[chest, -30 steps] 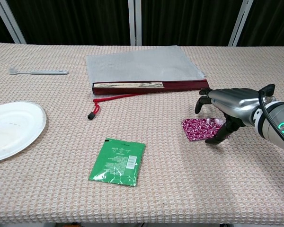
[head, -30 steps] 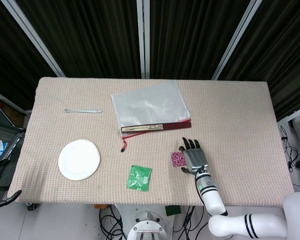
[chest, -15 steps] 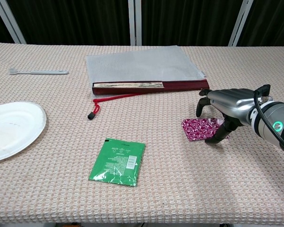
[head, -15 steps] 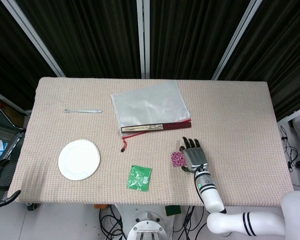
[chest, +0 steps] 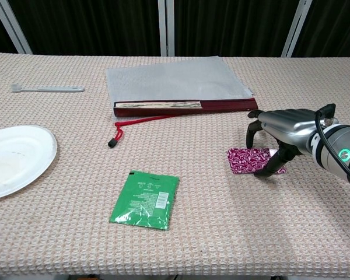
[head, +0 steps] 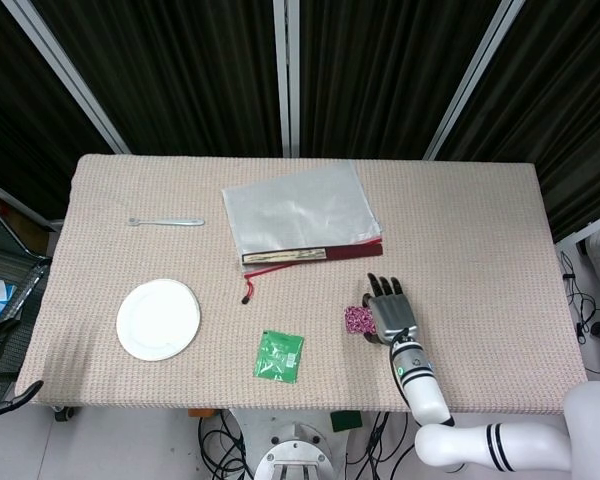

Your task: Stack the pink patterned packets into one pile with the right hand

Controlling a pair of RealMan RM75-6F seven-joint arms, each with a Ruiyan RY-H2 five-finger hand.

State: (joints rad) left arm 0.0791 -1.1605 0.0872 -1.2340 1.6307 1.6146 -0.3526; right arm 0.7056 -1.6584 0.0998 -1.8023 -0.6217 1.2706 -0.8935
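**Right hand arched over pink packet, front right of table**

Fingers (chest: 252, 132) of the right hand (chest: 283, 129) curl down, tips at the tablecloth (chest: 221, 233) behind the pink patterned packet (chest: 249, 160); thumb comes down on the packet's right end. Can't tell if it's actually gripped or just touched — packet lies flat on the cloth, no lift visible. Head view: right hand (head: 390, 316) palm-down, packet (head: 357, 320) poking out at its left edge. Only one pink piece visible; can't tell if more are under it.

Left hand seen only at the far left edge of the head view, off the table.

Further out: green sachet (chest: 145, 199) flat, well left of the packet toward the front edge. Mesh zip pouch (chest: 175, 81) with red edge behind, red cord (chest: 141, 122) trailing off its front left. White paper plate (chest: 11, 160) far left. White toothbrush (chest: 46, 88) back left.
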